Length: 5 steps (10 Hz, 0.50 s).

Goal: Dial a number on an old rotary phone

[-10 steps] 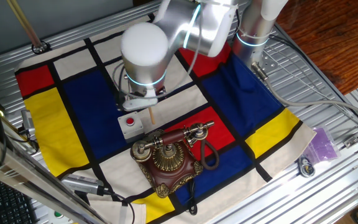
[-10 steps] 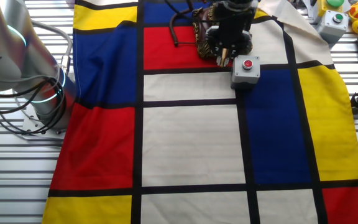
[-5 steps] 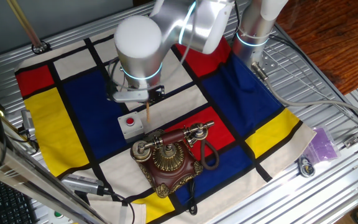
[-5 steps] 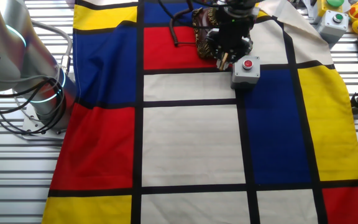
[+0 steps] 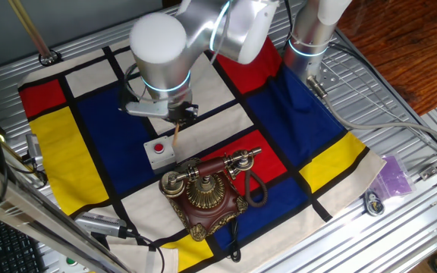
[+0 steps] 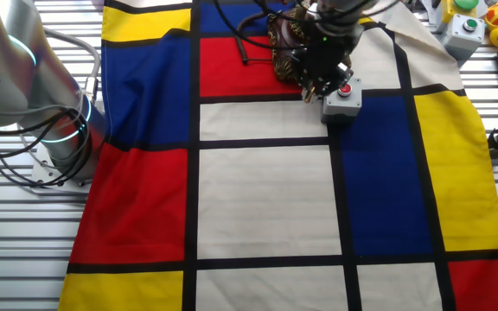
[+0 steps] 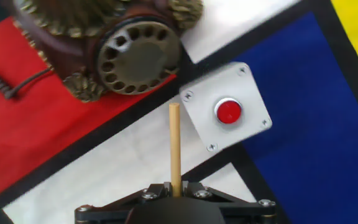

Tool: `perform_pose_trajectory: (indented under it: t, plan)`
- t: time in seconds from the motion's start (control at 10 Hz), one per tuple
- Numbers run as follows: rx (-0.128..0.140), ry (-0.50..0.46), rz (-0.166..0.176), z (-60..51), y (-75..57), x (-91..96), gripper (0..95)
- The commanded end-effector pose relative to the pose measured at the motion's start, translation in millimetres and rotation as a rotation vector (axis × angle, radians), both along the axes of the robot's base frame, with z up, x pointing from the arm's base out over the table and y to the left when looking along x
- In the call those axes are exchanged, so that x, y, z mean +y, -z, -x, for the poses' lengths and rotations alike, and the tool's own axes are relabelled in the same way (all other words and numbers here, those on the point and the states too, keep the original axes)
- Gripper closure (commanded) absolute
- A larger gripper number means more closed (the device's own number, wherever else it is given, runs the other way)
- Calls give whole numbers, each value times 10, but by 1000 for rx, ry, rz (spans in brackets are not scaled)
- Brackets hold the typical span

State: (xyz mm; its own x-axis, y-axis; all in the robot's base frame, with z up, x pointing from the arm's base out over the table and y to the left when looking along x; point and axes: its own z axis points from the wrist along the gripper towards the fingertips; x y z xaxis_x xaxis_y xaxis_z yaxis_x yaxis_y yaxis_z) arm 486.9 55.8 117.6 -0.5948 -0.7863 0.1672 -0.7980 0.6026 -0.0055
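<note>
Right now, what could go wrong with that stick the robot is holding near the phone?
The gripper holds a thin wooden stick whose tip hangs beside the grey box with the red button. A small slip sideways might press that button instead. The holes in the phone's dial look narrow, so the stick could miss one and scrape the brass. A hard push might also bend or snap the thin stick.

Grey button box just beside the rotary phone (narrow gap between).
</note>
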Motion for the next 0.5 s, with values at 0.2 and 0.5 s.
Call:
perform_pose_trajectory:
  t: [0.2,0.5]
  plan:
    - [52,141,-24,-121,48,-8,950]
    - [90,245,-35,-140,91,-18,950]
